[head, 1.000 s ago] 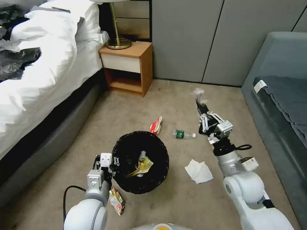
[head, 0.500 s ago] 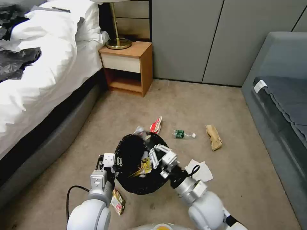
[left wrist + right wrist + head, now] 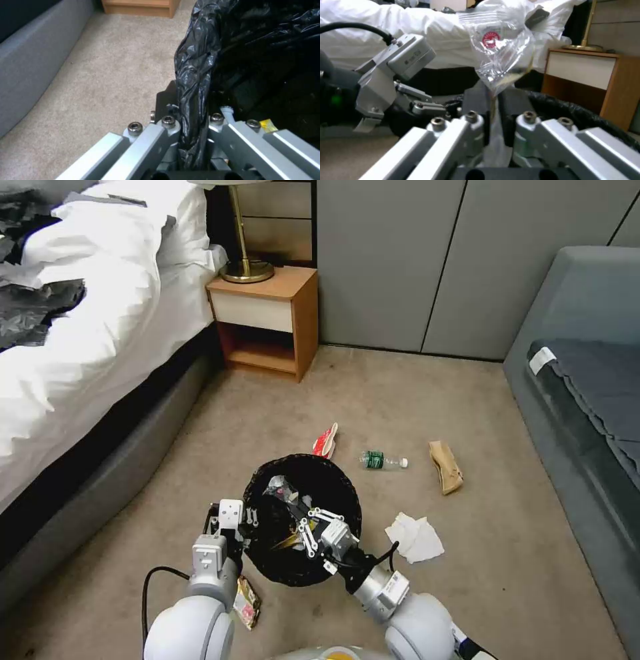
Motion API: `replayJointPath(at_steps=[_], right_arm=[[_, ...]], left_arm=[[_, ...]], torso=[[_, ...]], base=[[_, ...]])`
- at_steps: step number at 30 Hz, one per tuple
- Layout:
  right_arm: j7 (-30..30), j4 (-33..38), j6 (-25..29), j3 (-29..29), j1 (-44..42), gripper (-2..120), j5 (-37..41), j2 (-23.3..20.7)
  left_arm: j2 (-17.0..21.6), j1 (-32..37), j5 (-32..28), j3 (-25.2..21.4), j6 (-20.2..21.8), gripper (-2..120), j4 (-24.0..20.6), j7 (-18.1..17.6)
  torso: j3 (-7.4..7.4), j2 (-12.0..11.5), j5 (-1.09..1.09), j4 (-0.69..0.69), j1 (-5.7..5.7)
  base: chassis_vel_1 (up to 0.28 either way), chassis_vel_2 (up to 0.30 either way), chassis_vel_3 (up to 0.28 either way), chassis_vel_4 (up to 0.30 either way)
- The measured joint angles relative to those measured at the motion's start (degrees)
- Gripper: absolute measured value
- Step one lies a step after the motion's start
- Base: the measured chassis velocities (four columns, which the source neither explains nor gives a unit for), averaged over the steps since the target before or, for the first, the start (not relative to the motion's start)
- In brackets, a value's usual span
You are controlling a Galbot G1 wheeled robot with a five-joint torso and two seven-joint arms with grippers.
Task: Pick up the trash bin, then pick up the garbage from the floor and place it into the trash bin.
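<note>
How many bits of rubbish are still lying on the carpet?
5: a red wrapper and a bottle beyond the trash bin, a brown paper bag, a tissue, a wrapper by the left arm. More may be hidden.

Trash bin (image 3: 333, 493): black, lined with a black bag.
Snack wrapper (image 3: 244, 600): partly covered by left arm.
Clear bag (image 3: 498, 50) print: red mark, unreadable.
Lamp (image 3: 245, 260): shade cropped.

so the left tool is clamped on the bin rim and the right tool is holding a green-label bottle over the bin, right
Not the bottle. The right wrist view shows the right tool shut on a clear plastic wrapper; the green-label bottle lies on the carpet. The left tool is clamped on the trash bin rim.
</note>
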Motion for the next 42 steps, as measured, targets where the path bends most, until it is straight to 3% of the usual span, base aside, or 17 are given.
replayJointPath(at_steps=[9, 24, 35, 42], right_arm=[[-0.3, 0.7, 0.1, 0.9, -1.4, 46, -0.8, -2.2], [-0.9, 0.9, 0.4, 0.6, -1.8, 97, -1.5, -1.6], [-0.8, 1.9, 0.6, 1.8, -1.4, 100, -1.6, -1.5], [1.8, 8.4, 1.8, 7.5, -1.9, 100, -3.0, 1.2]], left_arm=[[-0.1, -0.5, -0.5, -0.9, 0.0, 0, 0.3, 0.0], [0.1, -0.5, -0.6, -1.2, 0.0, 0, 0.4, 0.0], [0.2, -0.4, -0.4, -0.6, 0.0, 0, 0.3, 0.1], [0.4, -0.3, -0.3, -1.2, -0.2, 0, 0.7, 0.1]], torso=[[0.00, 0.0, 0.00, 0.00, 0.00], [0.00, 0.0, 0.00, 0.00, 0.00], [0.00, 0.0, 0.00, 0.00, 0.00], [0.00, 0.0, 0.00, 0.00, 0.00]], base=[[0.000, 0.000, 0.000, 0.000], [0.000, 0.000, 0.000, 0.000], [0.000, 0.000, 0.000, 0.000], [0.000, 0.000, 0.000, 0.000]])
